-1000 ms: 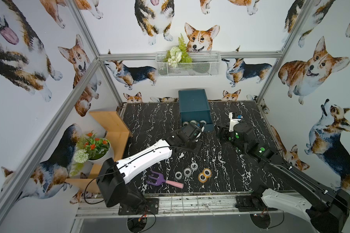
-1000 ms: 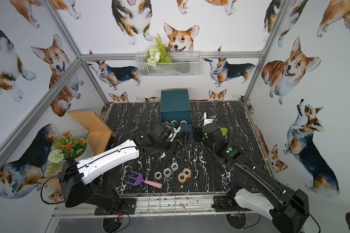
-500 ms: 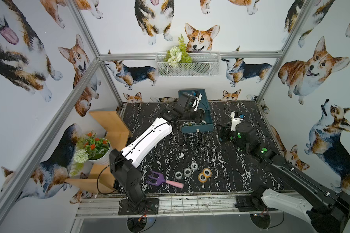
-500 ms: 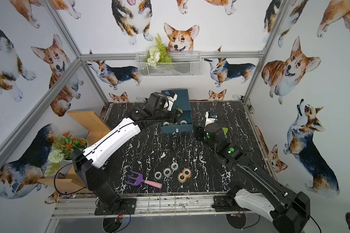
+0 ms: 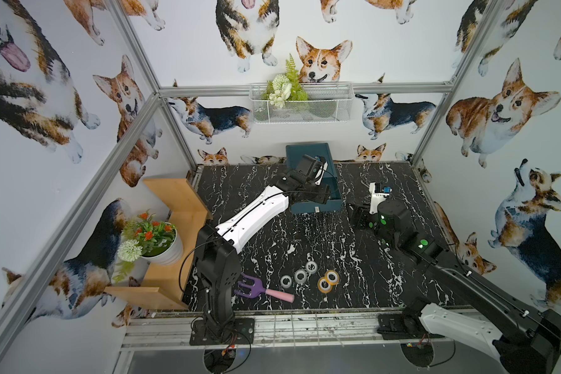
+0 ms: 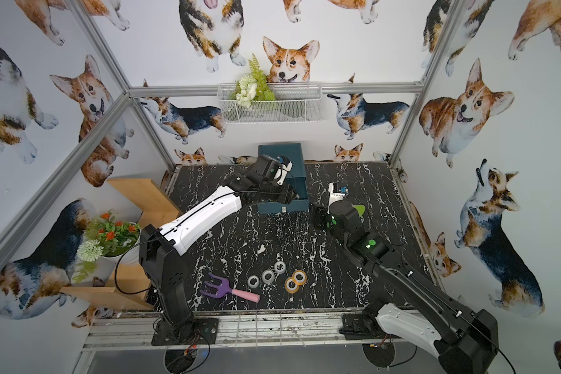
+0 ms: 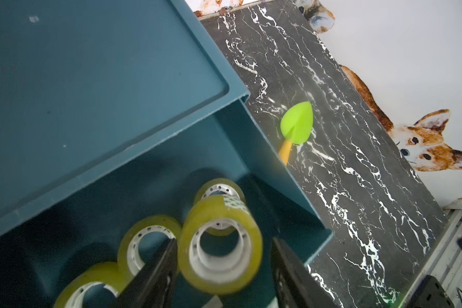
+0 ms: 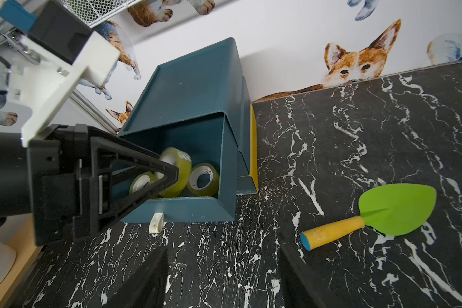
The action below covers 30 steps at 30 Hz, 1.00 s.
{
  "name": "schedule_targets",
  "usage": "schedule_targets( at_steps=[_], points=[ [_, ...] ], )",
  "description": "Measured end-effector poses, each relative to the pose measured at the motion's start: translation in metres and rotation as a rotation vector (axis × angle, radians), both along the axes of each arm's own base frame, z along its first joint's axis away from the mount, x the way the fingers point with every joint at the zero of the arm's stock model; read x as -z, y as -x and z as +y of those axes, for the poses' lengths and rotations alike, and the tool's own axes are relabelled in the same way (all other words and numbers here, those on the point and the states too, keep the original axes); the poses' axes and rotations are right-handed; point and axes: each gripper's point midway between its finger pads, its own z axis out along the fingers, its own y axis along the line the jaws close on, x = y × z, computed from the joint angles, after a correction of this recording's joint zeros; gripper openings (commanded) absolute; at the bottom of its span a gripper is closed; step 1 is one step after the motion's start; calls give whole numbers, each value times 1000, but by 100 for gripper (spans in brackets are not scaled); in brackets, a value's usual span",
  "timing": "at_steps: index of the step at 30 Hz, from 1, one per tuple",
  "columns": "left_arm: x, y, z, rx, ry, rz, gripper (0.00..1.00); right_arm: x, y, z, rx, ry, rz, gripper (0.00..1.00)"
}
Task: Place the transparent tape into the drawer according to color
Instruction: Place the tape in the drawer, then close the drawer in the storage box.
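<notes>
My left jaws stand spread above the pulled-out top drawer (image 7: 264, 160) of the teal cabinet (image 5: 306, 150). One yellow-green tape roll (image 7: 219, 210) sits between them, its hollow core facing the wrist camera. One finger (image 7: 158, 269) is right at the roll's side. The opposite finger (image 7: 291, 272) stands clear of it with a visible gap, so the roll is not pinched. The roll's outline is blurred. Three more yellow-green rolls lie in the same drawer: one (image 7: 220, 190) just beyond it toward the cabinet body, one (image 7: 134, 234) next to it, and one (image 7: 72, 282) partly cut off. My right jaws are spread and empty, low over the bench (image 5: 305, 233) near the drawer's front corner. A green trowel (image 8: 396, 210) with a yellow handle lies flat on the bench close by. Near the bench's front edge, in both top views, three clear grey rolls (image 5: 300, 270) lie in a short row. Two orange rolls (image 5: 319, 284) lie just beside them, touching each other. A purple fork (image 5: 251, 289) with a pink handle lies on the other side of the row, close to my left arm's base.
</notes>
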Motion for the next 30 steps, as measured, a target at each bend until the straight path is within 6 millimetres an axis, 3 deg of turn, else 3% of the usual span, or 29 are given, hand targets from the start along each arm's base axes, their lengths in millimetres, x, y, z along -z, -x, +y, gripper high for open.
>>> schedule_targets(
  at_steps=[6,13,16,24,30],
  points=[
    [-11,0,0,0,14,-18,75,11,-1,12,-52,-3,37,72],
    [-56,7,6,1,80,-97,81,17,-2,24,-101,-25,44,69],
    [-73,3,19,-25,107,-141,84,25,-2,33,-141,-40,55,68],
    [-60,-42,94,-223,56,-149,89,67,-7,71,-240,-63,149,64],
    [-43,-68,107,-285,-10,-155,89,68,-25,106,-289,-64,155,64]
  ],
)
